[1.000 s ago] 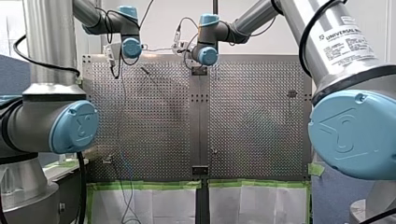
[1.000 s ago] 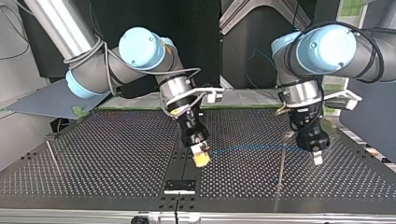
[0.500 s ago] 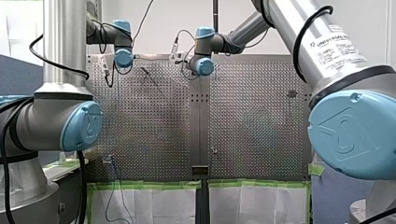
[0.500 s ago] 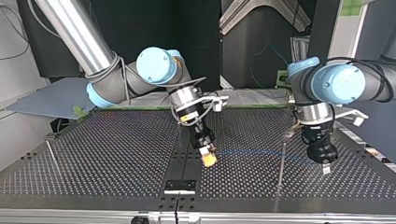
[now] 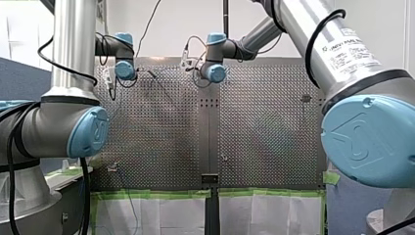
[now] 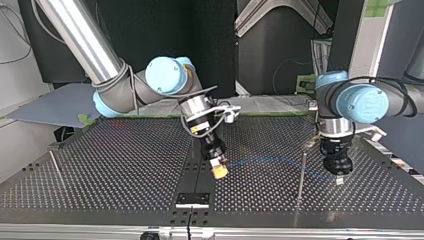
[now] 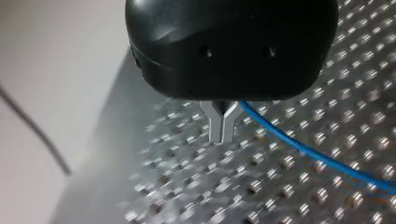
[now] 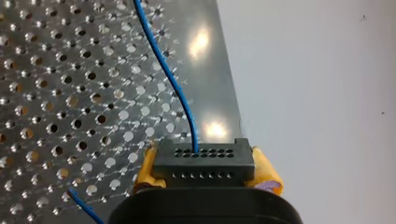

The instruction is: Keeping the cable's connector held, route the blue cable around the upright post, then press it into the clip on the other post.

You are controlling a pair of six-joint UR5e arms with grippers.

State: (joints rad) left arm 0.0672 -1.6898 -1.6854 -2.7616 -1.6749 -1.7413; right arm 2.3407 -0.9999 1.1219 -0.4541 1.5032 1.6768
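In the right wrist view my right gripper (image 8: 205, 175) is shut with its yellow pads on the black connector (image 8: 203, 161). The blue cable (image 8: 164, 74) runs out of the connector over the perforated table. In the top view my right gripper (image 6: 218, 171) hangs near the middle. The cable (image 6: 272, 162) arcs from it towards my left gripper (image 6: 340, 177), just beyond the thin upright post (image 6: 301, 175). In the left wrist view my left gripper (image 7: 223, 128) has its metal fingers together, and the cable (image 7: 303, 149) leaves from their base. The other post (image 6: 55, 167) stands at the top view's left.
A black bracket (image 6: 192, 199) sits at the table's (image 6: 125, 165) near edge in the top view. In the front view, green tape and white sheets (image 5: 156, 210) hang below the table edge. Both arms' large joints fill that view's sides.
My left arm has swung towards the top view's right and come lower, its gripper now past the upright post. My right arm's wrist has shifted slightly, still holding the connector.
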